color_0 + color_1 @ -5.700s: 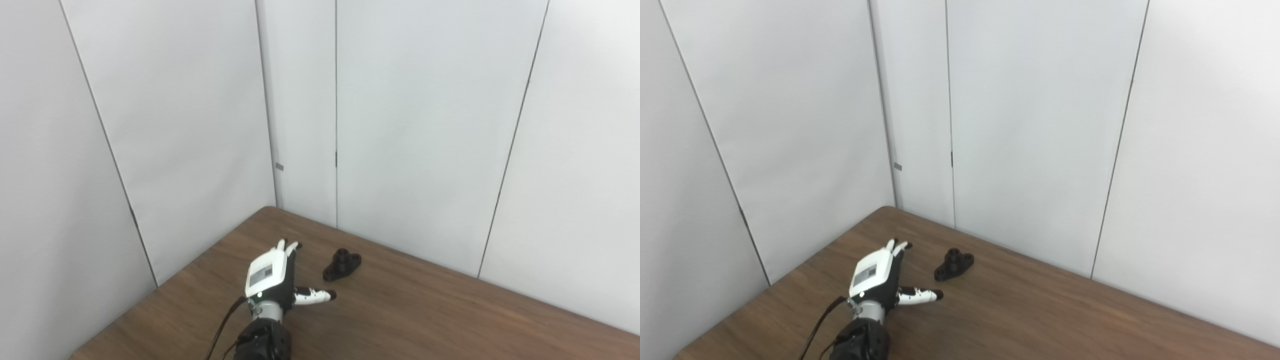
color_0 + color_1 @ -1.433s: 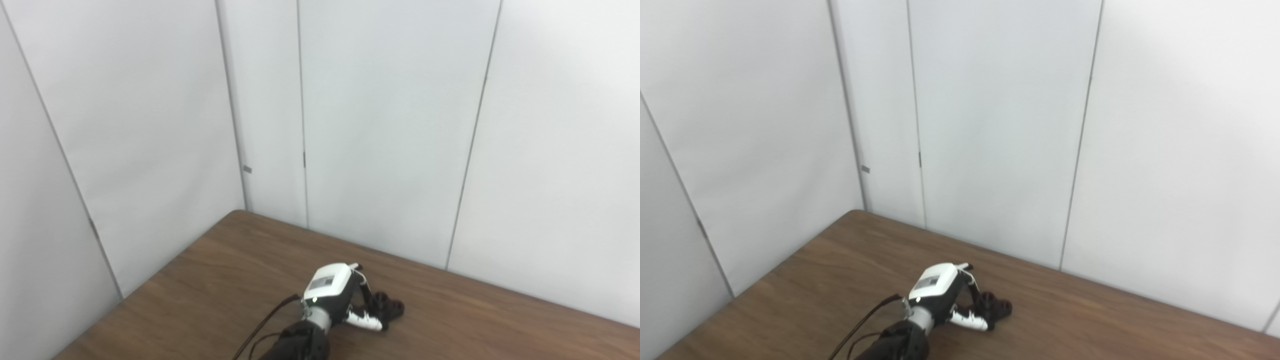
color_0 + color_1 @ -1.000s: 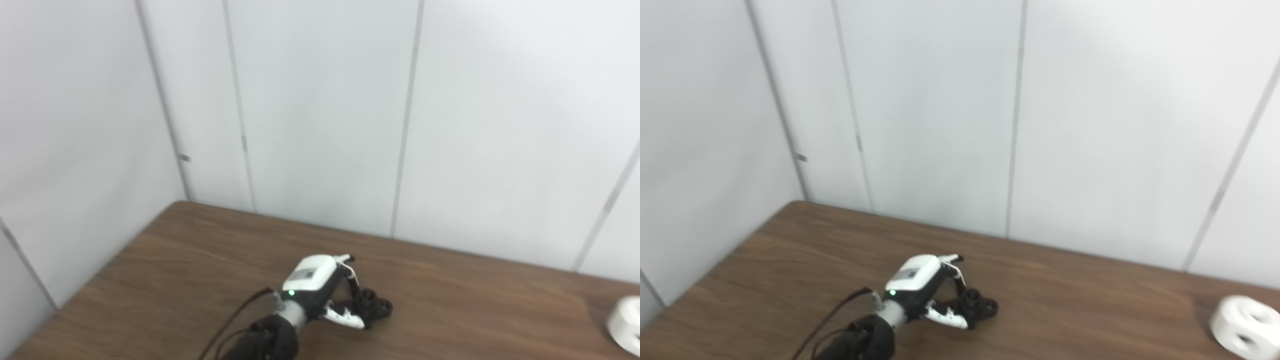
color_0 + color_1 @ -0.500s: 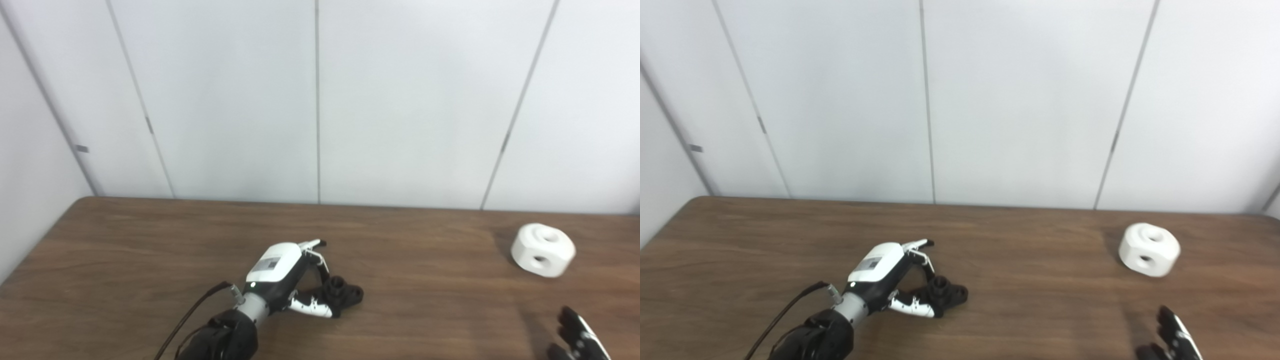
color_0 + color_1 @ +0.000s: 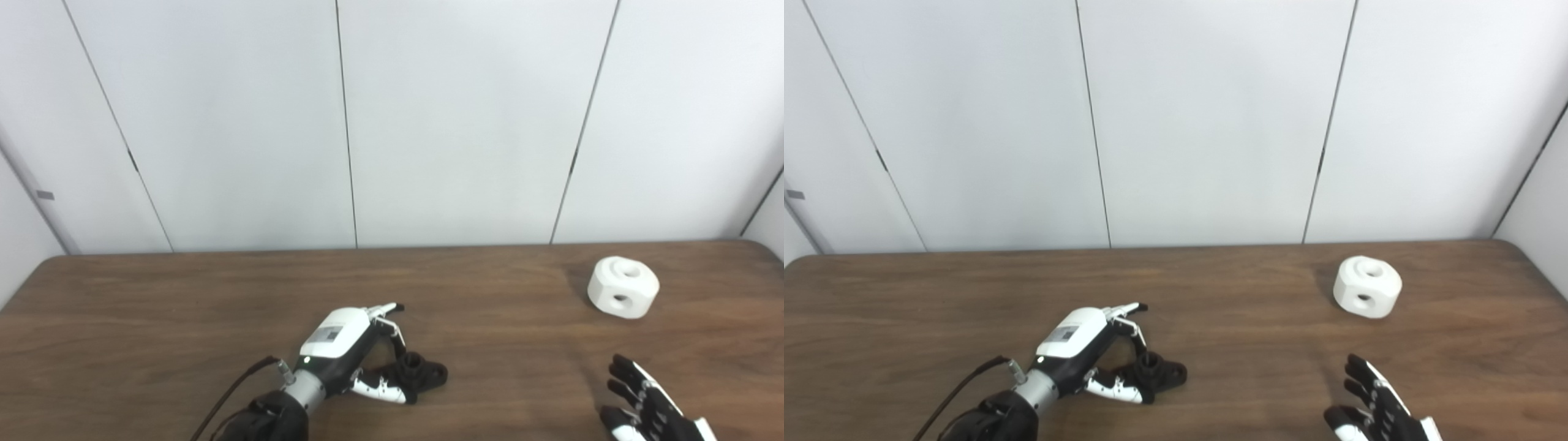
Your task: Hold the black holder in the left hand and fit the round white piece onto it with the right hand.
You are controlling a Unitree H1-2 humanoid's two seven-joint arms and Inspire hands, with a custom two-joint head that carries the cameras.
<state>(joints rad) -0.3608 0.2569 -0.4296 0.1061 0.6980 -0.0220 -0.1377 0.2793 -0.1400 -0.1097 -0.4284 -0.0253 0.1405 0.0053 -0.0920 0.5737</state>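
Black plastic, matte and lumpy in outline, makes up the holder (image 5: 422, 375): a flat flanged base with a short round collar standing up from its middle. It lies on the table (image 5: 153, 318), and every place below is given from it. The left hand (image 5: 352, 349) comes at the holder from its left side, fingers (image 5: 386, 307) arched over the collar and the white-and-black thumb (image 5: 381, 389) lying along the near edge of the base, so the hand is curled loosely around the holder; whether it truly presses on the piece cannot be told. The back of that hand is a smooth white shell, with a dark cable trailing from the wrist.

Far to the right of the holder and farther back sits the round white piece (image 5: 623, 296), a chunky matte puck with bevelled edges, a hole sunk in its top and a smaller one in its side. Nearer than that piece, well right of the holder, the right hand (image 5: 649, 413) enters at the bottom edge, dark fingers spread apart and holding nothing. Brown wood-grain laminate covers the table; pale, smooth wall panels (image 5: 459, 122) with thin seams stand behind.
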